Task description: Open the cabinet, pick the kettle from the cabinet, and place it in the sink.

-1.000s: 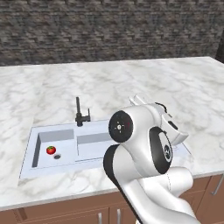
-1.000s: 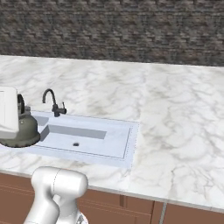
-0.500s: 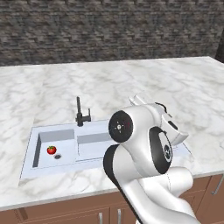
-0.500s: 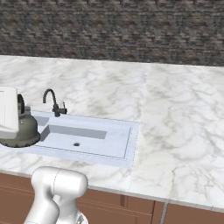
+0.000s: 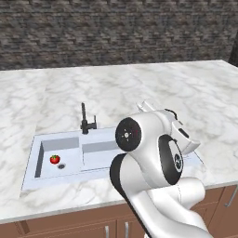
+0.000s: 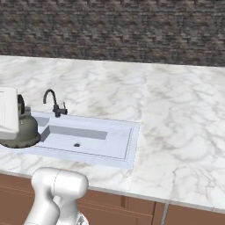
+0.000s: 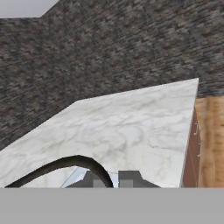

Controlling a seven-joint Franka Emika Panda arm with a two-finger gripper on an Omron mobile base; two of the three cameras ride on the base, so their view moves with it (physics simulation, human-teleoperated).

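Observation:
In the right base view the squat grey-olive kettle (image 6: 20, 132) hangs at the left edge, just under my white hand, in front of the sink's left end. In the hand view its thin dark arched handle (image 7: 65, 163) runs down between my fingertips, and the gripper (image 7: 111, 180) is shut on it. The pale double-basin sink (image 5: 100, 160) (image 6: 90, 137) lies in the marble counter with its slim black faucet (image 5: 85, 122) (image 6: 55, 103) behind it. My bulky white arm covers the sink's right part in the left base view. The cabinet is in view below the counter edge.
A red tomato (image 5: 55, 159) lies in the small left basin. The marble counter (image 5: 139, 88) (image 6: 176, 114) stretches wide around the sink to a dark stone wall (image 6: 114, 30). Brown base cabinet fronts (image 6: 184, 213) run below the counter edge.

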